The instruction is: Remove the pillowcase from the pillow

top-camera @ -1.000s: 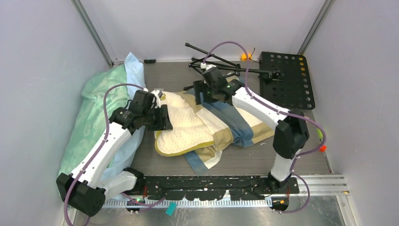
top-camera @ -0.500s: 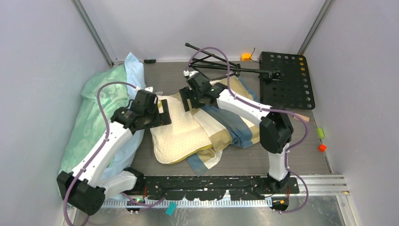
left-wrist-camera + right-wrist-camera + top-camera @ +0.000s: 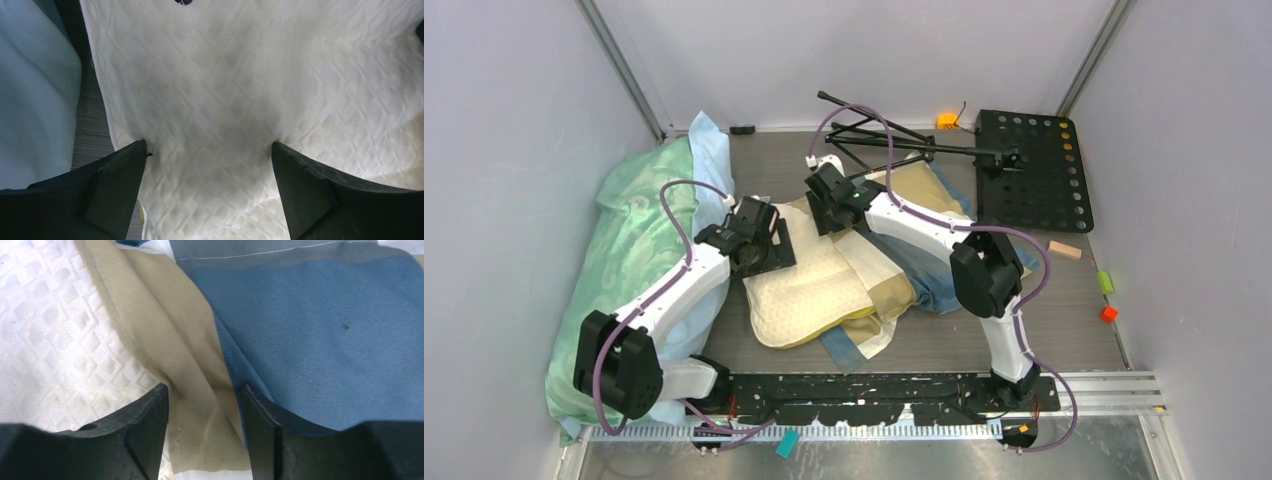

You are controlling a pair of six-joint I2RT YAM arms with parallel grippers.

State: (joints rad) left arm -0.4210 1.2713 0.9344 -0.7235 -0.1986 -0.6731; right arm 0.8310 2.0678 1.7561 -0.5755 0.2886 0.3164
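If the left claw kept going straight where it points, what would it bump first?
Most likely the pillow: the left gripper has its jaws spread wide, with quilted cream fabric filling the gap ahead. Depth is unclear.

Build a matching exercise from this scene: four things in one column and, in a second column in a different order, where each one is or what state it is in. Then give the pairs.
Column one:
1. pillow
2. pillowcase
3. left gripper
4. perforated black board

Column two:
A. far right corner of the table
B. fingers spread wide over quilted cream fabric
C. middle of the table, cream-yellow, mostly uncovered
D. bunched in blue and tan folds to the right of the cream cushion

Pairs: 1-C, 2-D, 3-B, 4-A
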